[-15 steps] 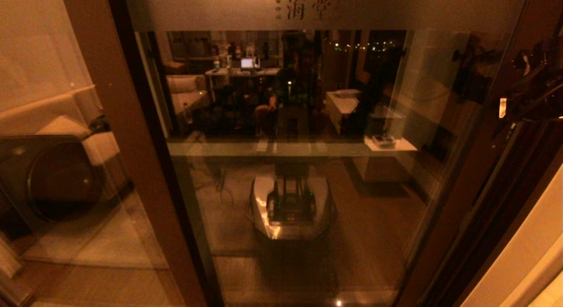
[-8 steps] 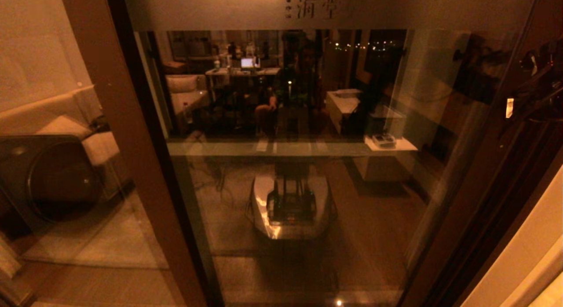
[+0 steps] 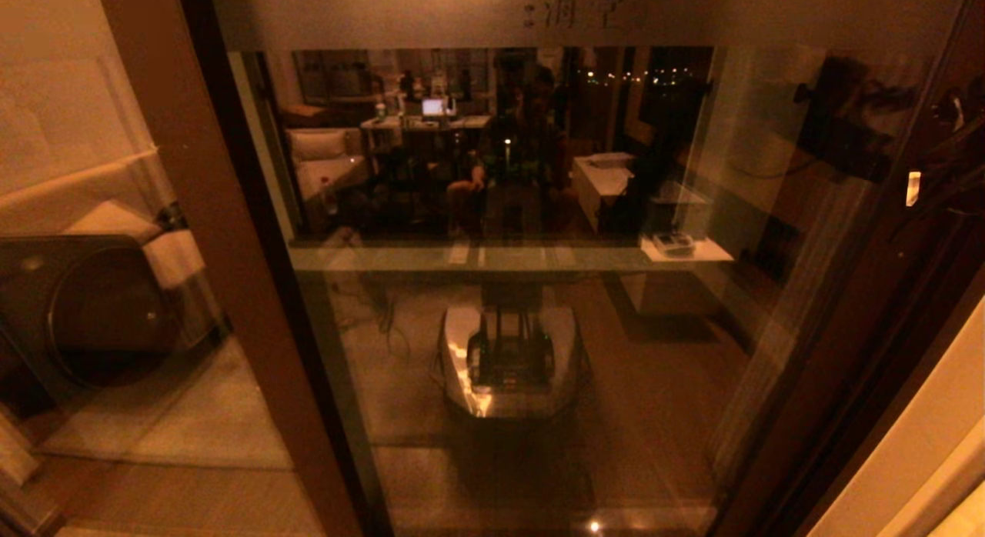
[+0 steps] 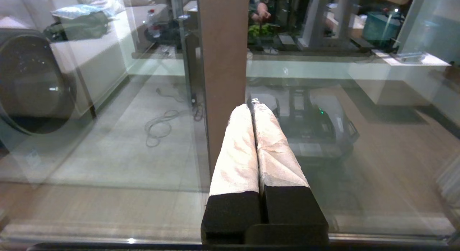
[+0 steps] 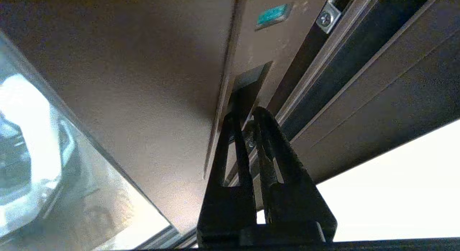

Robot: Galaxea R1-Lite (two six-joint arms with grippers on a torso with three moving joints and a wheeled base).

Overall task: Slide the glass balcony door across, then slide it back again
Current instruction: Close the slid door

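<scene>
While the right gripper (image 5: 248, 116) had its clenched fingers (image 5: 233, 136) tucked into the dark recessed handle slot (image 5: 248, 89) of the glass balcony door (image 3: 500, 291), the likeliest trouble was the tips slipping out of that shallow slot if the push angled away from the track, leaving the panel short of its stop. The door filled the middle of the head view, its handle stile at the robot's right near the jamb: a tall reflective pane in a brown frame with a frosted top band (image 3: 385, 14) bearing printed characters, and a small screw (image 5: 326, 18) beside the slot. The left gripper (image 4: 253, 110) was parked with fingers clenched on nothing, facing a brown stile (image 4: 222, 64).
</scene>
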